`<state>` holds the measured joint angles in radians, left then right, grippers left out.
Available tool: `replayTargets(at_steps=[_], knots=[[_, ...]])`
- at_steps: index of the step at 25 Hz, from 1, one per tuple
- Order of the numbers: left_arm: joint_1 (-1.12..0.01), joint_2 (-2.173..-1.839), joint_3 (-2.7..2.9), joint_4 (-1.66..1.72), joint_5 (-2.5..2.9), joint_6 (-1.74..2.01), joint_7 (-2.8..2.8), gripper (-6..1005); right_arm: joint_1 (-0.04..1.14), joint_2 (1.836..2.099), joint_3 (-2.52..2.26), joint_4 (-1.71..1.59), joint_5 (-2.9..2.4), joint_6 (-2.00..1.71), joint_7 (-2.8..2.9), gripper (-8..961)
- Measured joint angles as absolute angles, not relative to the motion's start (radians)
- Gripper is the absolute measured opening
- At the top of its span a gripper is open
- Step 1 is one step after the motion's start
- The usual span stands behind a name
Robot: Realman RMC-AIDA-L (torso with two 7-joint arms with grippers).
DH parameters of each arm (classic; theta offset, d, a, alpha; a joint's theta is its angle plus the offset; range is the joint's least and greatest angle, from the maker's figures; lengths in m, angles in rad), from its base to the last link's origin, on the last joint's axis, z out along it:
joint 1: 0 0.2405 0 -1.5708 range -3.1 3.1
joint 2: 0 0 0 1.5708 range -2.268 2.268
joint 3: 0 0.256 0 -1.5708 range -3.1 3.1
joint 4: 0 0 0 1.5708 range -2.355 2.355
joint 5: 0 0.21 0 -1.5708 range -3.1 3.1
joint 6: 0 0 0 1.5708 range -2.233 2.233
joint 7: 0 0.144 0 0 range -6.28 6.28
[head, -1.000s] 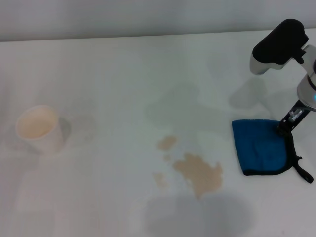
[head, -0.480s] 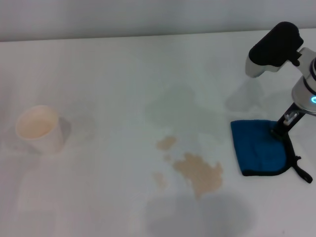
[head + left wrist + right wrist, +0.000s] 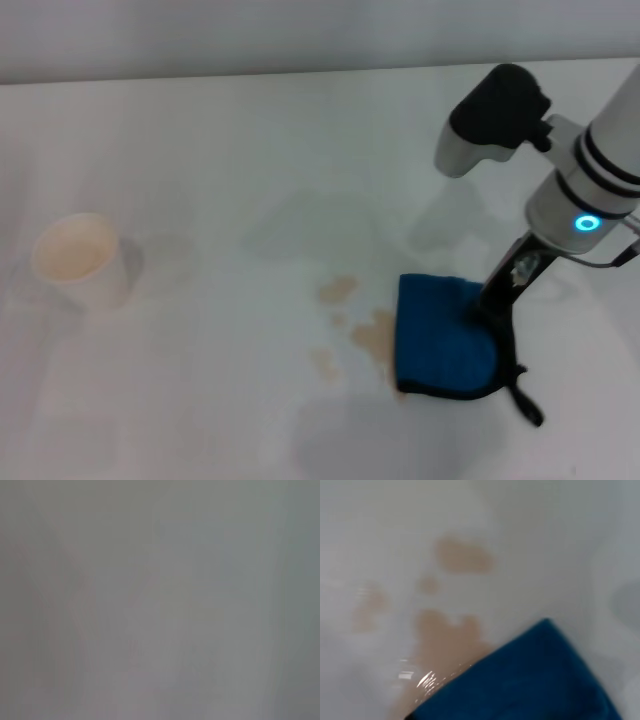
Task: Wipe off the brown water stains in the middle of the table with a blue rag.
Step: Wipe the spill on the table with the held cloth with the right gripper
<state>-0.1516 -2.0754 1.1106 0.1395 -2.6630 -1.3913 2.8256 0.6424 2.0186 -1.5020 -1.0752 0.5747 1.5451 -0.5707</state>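
Since a second ago: blue rag [image 3: 443, 338] dragged leftward by right gripper [image 3: 492, 302], now overlapping right part of brown water stains [image 3: 362, 325] mid-table [image 3: 200, 150]. Rag bright blue, black-edged, loop tab trailing toward the robot. Claw state: right nearly closed on rag, left cannot tell. Paper cup [image 3: 80, 262] far left, upright. No legible writing. Left gripper out of view.

No text, label, brand, number or sign can be read on anything in these views.
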Motion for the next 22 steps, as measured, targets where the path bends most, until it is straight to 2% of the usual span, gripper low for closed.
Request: replayTargets(at_steps=[22], knots=[[-0.169,-2.075,1.111,0.14,-2.659,-1.388,2.826,877,0.747,2.025,-1.825,-1.032,1.007,1.595,-0.644,46]])
